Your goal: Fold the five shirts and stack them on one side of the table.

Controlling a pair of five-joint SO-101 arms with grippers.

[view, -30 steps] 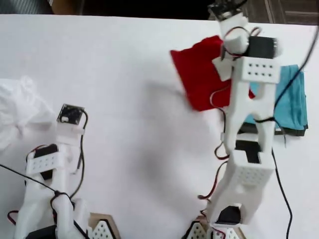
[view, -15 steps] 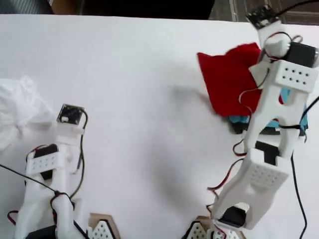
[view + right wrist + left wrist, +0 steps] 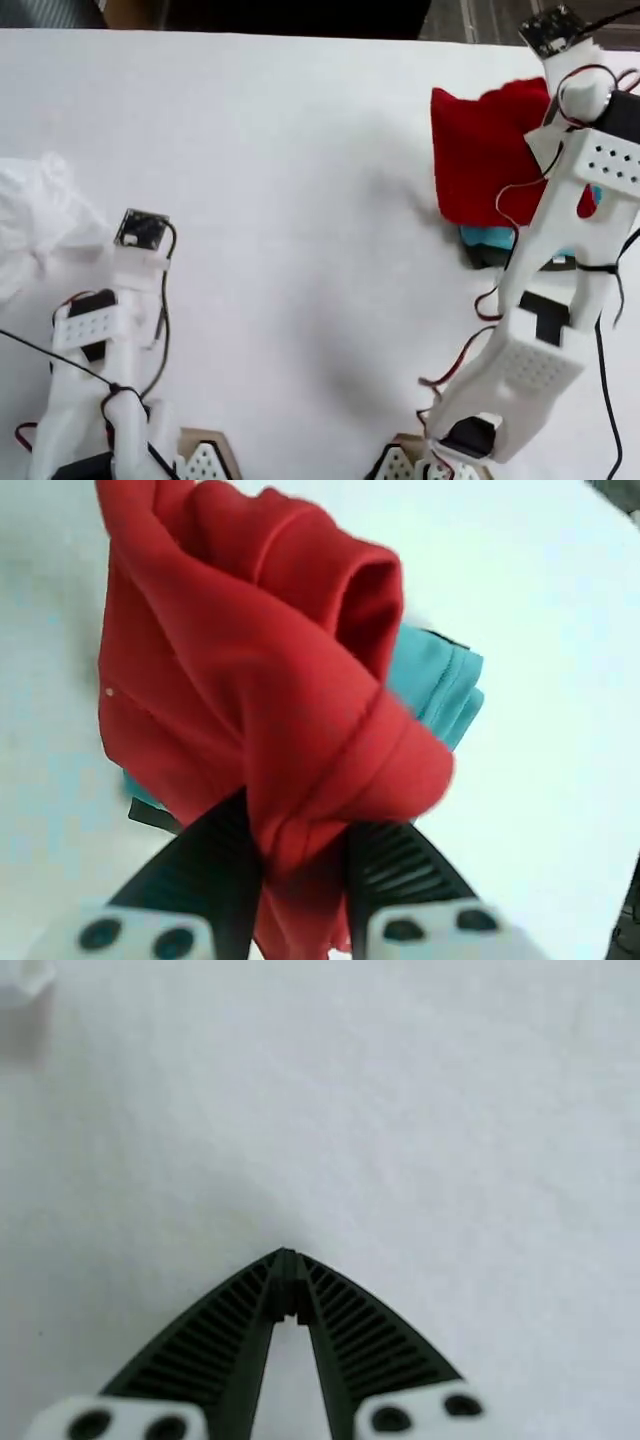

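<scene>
A folded red shirt hangs in my right gripper, which is shut on its bunched edge; the red shirt is held over a stack at the table's right side. That stack has a teal shirt on a black one, and the teal shirt peeks out beneath the red cloth. A crumpled white shirt lies at the left edge. My left gripper is shut and empty, low over bare table near the front left.
The white table stretches wide between the two arms. The right arm stands over the stack and covers most of it. Red and black cables trail from the arms' bases at the front edge.
My right arm has carried the red shirt rightwards, from the table's middle right to over the teal and black stack. The left arm has kept still.
</scene>
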